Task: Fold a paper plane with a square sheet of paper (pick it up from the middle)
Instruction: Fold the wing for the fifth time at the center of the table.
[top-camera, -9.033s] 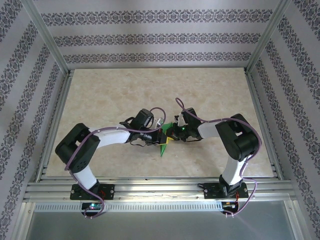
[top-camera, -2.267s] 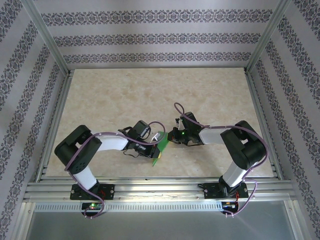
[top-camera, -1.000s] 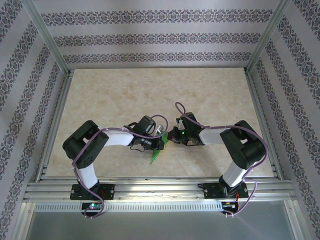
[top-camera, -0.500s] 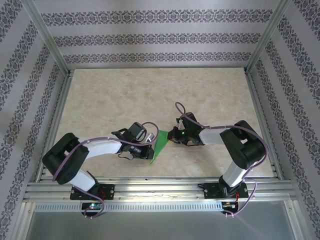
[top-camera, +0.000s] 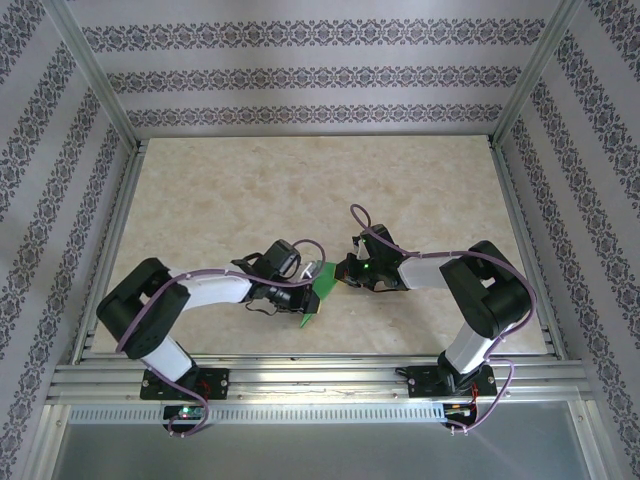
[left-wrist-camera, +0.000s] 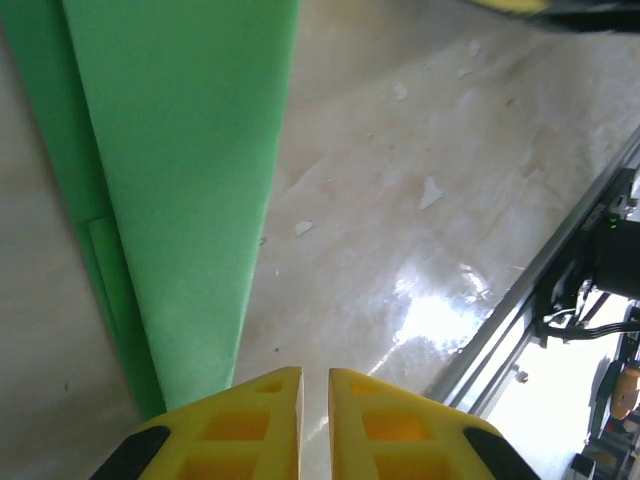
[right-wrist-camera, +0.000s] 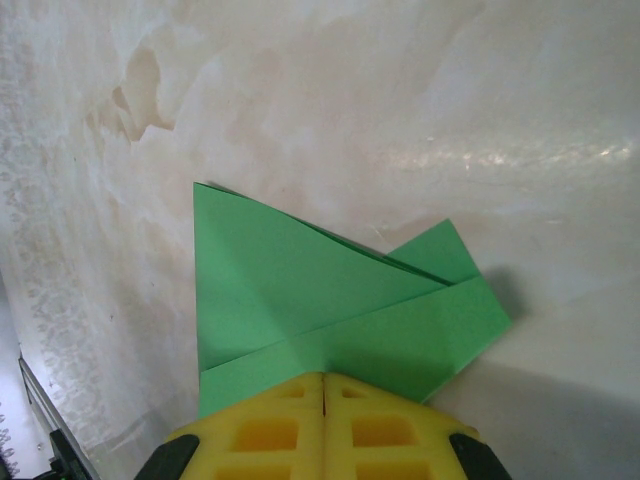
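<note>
Pinches folded green paper (right-wrist-camera: 300, 290) in right pincer (right-wrist-camera: 323, 380), on the table (right-wrist-camera: 420, 100); holds left pincer (left-wrist-camera: 315, 376) slightly spread beside it.

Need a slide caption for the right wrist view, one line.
Right gripper shut on the folded green paper over the marble table.

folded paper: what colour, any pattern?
The paper is plain bright green, no pattern. The right wrist view shows it best.
</note>
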